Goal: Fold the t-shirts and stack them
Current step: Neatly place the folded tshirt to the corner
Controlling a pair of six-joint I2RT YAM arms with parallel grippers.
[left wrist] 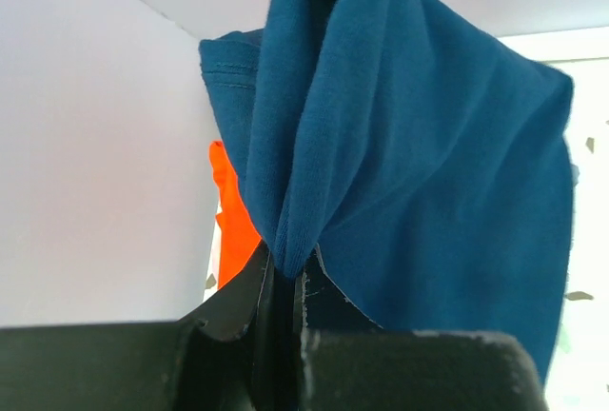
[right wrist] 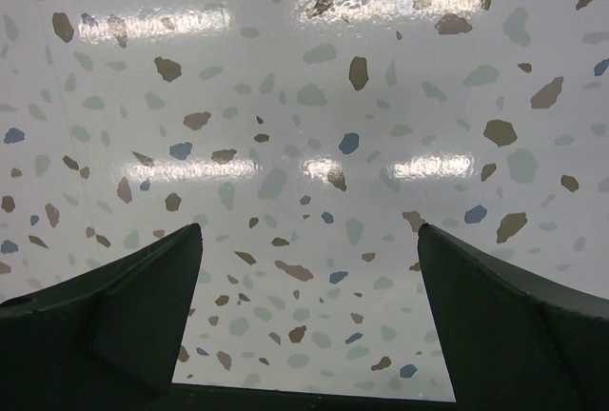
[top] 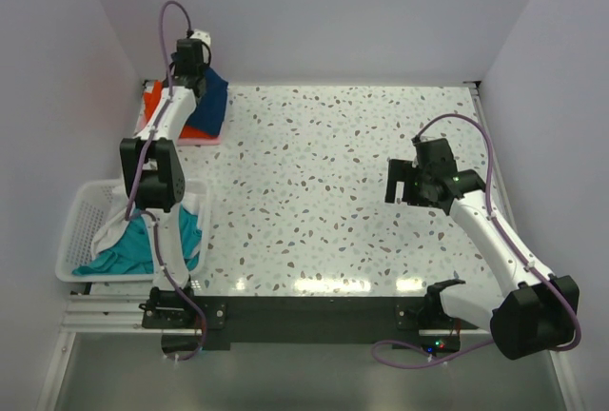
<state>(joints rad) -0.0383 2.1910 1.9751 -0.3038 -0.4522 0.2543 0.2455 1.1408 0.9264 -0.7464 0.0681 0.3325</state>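
Left claw [left wrist: 284, 283] is closed almost fully, pinching a bunched fold of the dark blue t-shirt [left wrist: 409, 173]; the cloth rises out of the jaws in soft vertical pleats, so it hangs by that one pinched spot

Left arm reaches to the far left corner of the table [top: 324, 173]. The blue shirt sits there over the orange-red t-shirt [top: 155, 104], with a pink t-shirt [top: 196, 141] edge showing under both. Looks like the stacking spot, and I'd guess the blue one is held there to be laid on top, tucked away in the corner so the middle stays free for folding. Can't tell how much of the blue shirt already rests on the pile

Blue fabric is a matte knit with a stitched hem visible at the upper left in the wrist view, limp and draping. No print visible from here. Orange one is bright, flat, same soft cloth

Teal t-shirt [top: 128, 254] lies crumpled in the white slatted basket [top: 74, 230] at the near left, not yet folded

Right claw [right wrist: 309, 230] is spread wide, nothing between the fingers, hanging over bare glossy speckled tabletop on the right side, well apart from all shirts. Seems parked out of the way while the left arm works
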